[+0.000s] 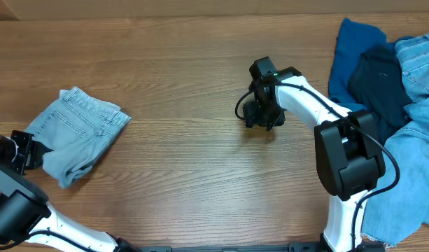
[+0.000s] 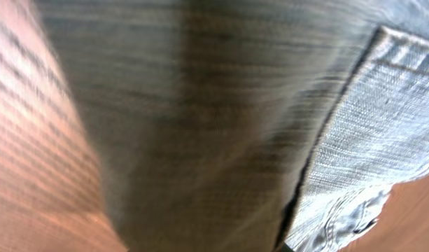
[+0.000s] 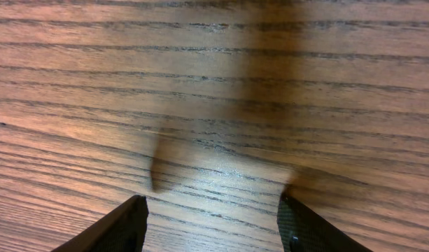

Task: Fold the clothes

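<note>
At 9 o'clock on the table [image 1: 186,63], pale denim jeans [image 1: 80,133], folded into a compact bundle. Stitched edge toward 12 o'clock, rounded fold toward 6 o'clock, its lower end raised off the wood at the left gripper. Up close in the left wrist view, only blurred denim and a stitched back pocket [image 2: 389,119] at 3 o'clock, with wood showing at both sides.

Wide bare wood from the bundle's 3 o'clock edge across to the table's centre, and more along 12 o'clock.

Left gripper [image 1: 22,150] right at the bundle's 8 o'clock edge, touching it. Cannot tell whether clenched on the cloth or let go, with the fingers out of sight in its own camera and too small from overhead.

Right gripper [image 1: 262,115] just past centre toward 2 o'clock, well apart from the bundle. Fingers [image 3: 123,227] spread apart over bare wood grain, grasping nothing.

At 3 o'clock, a loose heap: royal blue garment [image 1: 354,49] nearest the centre, dark navy garment [image 1: 378,84] on top of it, light denim garments [image 1: 417,63] beyond, spilling down to 5 o'clock behind the right arm [image 1: 347,150].
</note>
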{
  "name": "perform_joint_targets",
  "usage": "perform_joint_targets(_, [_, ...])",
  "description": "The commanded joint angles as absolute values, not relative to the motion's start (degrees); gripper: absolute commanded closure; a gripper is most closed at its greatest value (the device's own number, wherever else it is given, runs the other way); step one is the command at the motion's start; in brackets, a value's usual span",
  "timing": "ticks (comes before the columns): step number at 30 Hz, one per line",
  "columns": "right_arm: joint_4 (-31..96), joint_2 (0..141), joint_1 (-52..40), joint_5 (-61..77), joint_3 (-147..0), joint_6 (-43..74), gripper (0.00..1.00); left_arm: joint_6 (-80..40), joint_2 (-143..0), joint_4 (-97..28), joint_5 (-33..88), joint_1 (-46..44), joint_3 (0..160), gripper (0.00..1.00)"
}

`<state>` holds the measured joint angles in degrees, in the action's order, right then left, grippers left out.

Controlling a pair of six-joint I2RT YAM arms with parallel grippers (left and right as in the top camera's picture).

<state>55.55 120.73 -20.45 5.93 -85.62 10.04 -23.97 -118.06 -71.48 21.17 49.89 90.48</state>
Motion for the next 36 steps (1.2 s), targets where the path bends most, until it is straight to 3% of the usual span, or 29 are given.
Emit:
perform_joint_targets(1, [55.81,121.56,-20.38,5.15,-85.08,10.00,0.36,-23.73,-116.03,-77.73,19.27,49.47,90.91,0.11])
perform_joint_targets(2, [55.83,121.56,-20.38,5.15,-85.08,10.00,0.36,-22.79,-116.03,-79.09,18.90,49.47,90.91,0.00])
perform_joint_targets(6, [56.01,121.54,-20.38,5.17,-85.08,10.00,0.36,-21.50,-116.01,-80.12,21.17,49.47,90.91,0.01])
perform_joint_targets(8, [56.07,121.56,-20.40,5.17,-85.08,10.00,0.36,-16.08,-116.01,-79.99,28.99,49.08,90.91,0.09])
perform_joint_targets(10, [55.99,121.56,-20.38,5.15,-85.08,10.00,0.36,-8.82,-115.72,-79.92,38.17,47.40,90.91,0.39])
perform_joint_targets(14, [55.92,121.56,-20.40,5.17,-85.08,10.04,0.36,-2.48,-114.13,-79.22,40.12,38.39,90.91,0.64])
perform_joint_targets(16, [56.05,121.56,-20.40,5.17,-85.08,10.04,0.36,-1.39,-113.86,-77.41,36.73,32.62,90.91,0.94])
perform_joint_targets(20, [56.31,121.56,-20.40,5.19,-85.08,10.07,0.36,-4.99,-113.99,-72.38,14.26,16.01,90.91,0.96])
perform_joint_targets(25, [56.80,121.56,-20.40,5.17,-85.08,10.07,0.36,-5.41,-113.99,-69.63,-1.39,1.78,90.91,0.96])
perform_joint_targets(29, [57.39,121.56,-20.40,5.17,-85.08,10.04,0.36,-10.87,-114.10,-69.12,-10.52,-1.76,90.61,0.96])
perform_joint_targets(36, [57.36,121.56,-20.40,5.17,-85.08,10.04,0.36,-10.94,-114.10,-66.48,-10.92,0.56,85.89,0.96])
